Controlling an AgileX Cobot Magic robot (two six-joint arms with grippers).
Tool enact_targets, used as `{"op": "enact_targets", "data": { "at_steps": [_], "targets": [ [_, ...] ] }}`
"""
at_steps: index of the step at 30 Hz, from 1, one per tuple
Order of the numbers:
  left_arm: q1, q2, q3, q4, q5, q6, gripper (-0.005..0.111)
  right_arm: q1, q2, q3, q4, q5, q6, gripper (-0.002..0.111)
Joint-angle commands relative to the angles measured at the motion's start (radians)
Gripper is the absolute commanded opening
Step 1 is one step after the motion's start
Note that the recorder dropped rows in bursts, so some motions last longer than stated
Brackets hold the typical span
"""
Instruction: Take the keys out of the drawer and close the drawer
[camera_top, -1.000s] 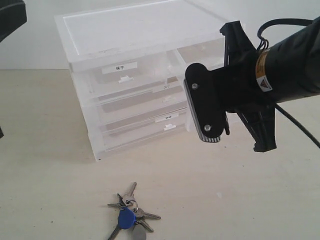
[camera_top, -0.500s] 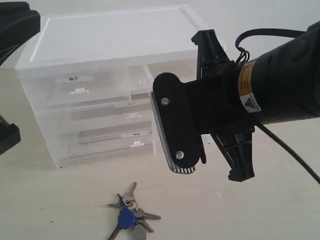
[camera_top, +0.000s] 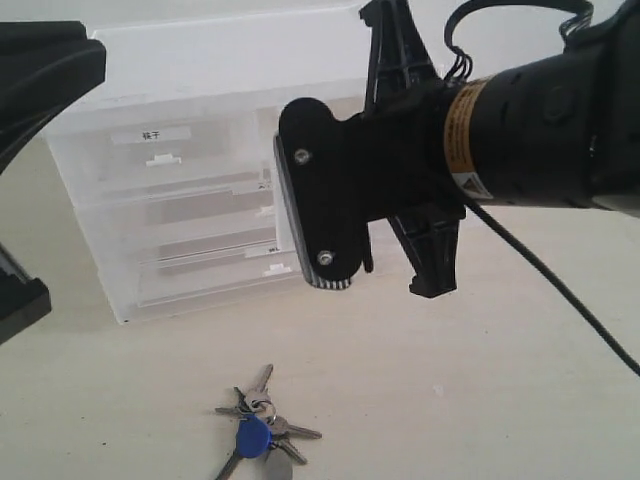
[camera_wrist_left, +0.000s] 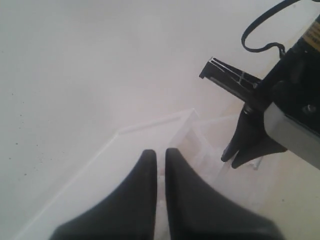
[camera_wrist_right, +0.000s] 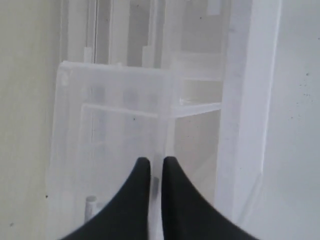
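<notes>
Exterior view: keys (camera_top: 257, 432) lie flat on the table (camera_top: 480, 400), out in front of the drawer cabinet (camera_top: 170, 200), blue fob up. Right gripper (camera_wrist_right: 156, 161) hangs up at the cabinet front, well apart from the keys, which sit lower in the frame and a little left of it. Right wrist view: fingers pinched nearly together, thin gap, most likely a thin part of the drawer between them; tips over the drawer (camera_wrist_right: 110, 100), which sticks out of the cabinet. Left gripper (camera_wrist_left: 160, 152) is likewise pinched closed, but empty, above the cabinet top.
</notes>
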Motion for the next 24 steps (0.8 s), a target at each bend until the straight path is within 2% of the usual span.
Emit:
{"op": "enact_targets", "data": {
  "at_steps": [1, 5, 11, 13, 19, 24],
  "targets": [
    [0.001, 0.002, 0.012, 0.000, 0.000, 0.007, 0.005, -0.011, 0.003, -0.017, -0.040, -0.158, 0.077, 0.000],
    [0.001, 0.000, 0.030, 0.000, -0.050, 0.019, 0.005, -0.011, 0.009, -0.017, -0.037, -0.148, 0.105, 0.000],
    [0.001, 0.033, 0.097, 0.000, -0.207, 0.084, 0.005, -0.011, -0.001, -0.017, -0.037, -0.204, 0.169, 0.023],
    [0.001, 0.078, 0.102, 0.000, -0.199, 0.074, 0.005, -0.011, -0.002, -0.017, -0.037, -0.202, 0.169, 0.030],
    [0.001, 0.243, 0.090, 0.000, -0.149, 0.059, 0.005, -0.011, -0.068, -0.017, -0.037, -0.205, 0.180, 0.031],
    [0.001, 0.405, 0.024, 0.000, -0.142, 0.042, 0.005, -0.011, -0.141, -0.017, -0.037, -0.205, 0.231, 0.031]
  ]
}}
